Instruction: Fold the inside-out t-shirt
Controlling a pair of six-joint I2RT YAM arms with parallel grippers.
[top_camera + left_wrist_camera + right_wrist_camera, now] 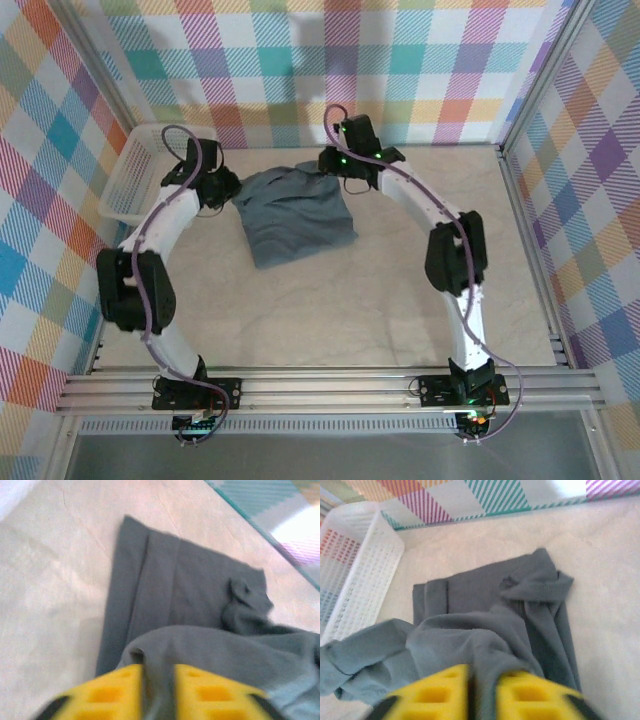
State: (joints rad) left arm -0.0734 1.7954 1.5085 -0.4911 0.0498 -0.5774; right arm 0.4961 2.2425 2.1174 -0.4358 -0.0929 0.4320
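t-shirt (293, 215) half-folded on far tabletop (400, 300), near the basket (120, 190). your left end effector (159, 672) and right end effector (483, 675) each nearly closed, pinching a raised fold. looks soft, light, slumpy; grip hem edges, not bulk.

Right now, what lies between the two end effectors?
The t-shirt: its bunched far edge spans from the left end effector to the right end effector, seen in the top view.

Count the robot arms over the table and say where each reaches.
2. The left arm curves along the left side to the t-shirt, near the white mesh basket; the right arm curves along the right side to the t-shirt's far corner.
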